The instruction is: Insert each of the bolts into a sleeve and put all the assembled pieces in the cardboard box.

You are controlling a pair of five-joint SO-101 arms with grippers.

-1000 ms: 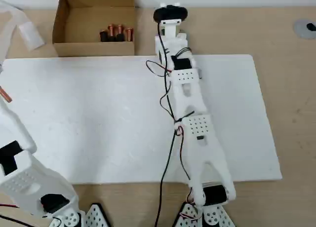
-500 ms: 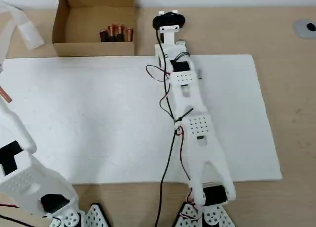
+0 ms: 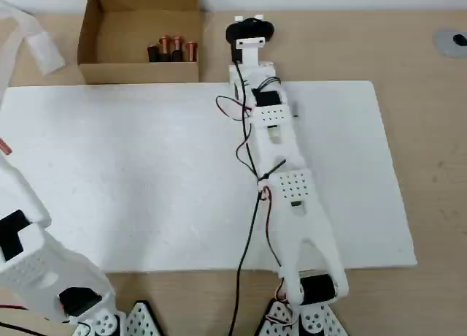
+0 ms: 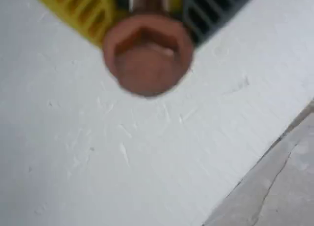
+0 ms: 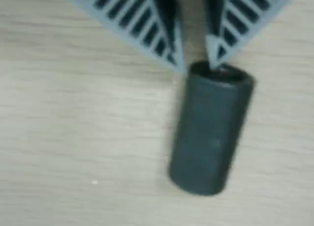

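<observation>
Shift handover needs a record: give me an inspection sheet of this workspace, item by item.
Surface: white board on a wooden table.
Job's things: cardboard box holding three assembled pieces; bolt in the left hand; sleeve lying on the table.
Clutter: white scrap left of the box.
Hands: left hand shut on the bolt over the board; right hand at the sleeve's end.
Cables: black and red wires along the right arm.
Surroundings: grey disc at the table's far right.

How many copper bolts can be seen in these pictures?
4. Three bolts sit side by side in the cardboard box; a fourth bolt is in the left gripper above the white board. Others may be hidden.
</observation>
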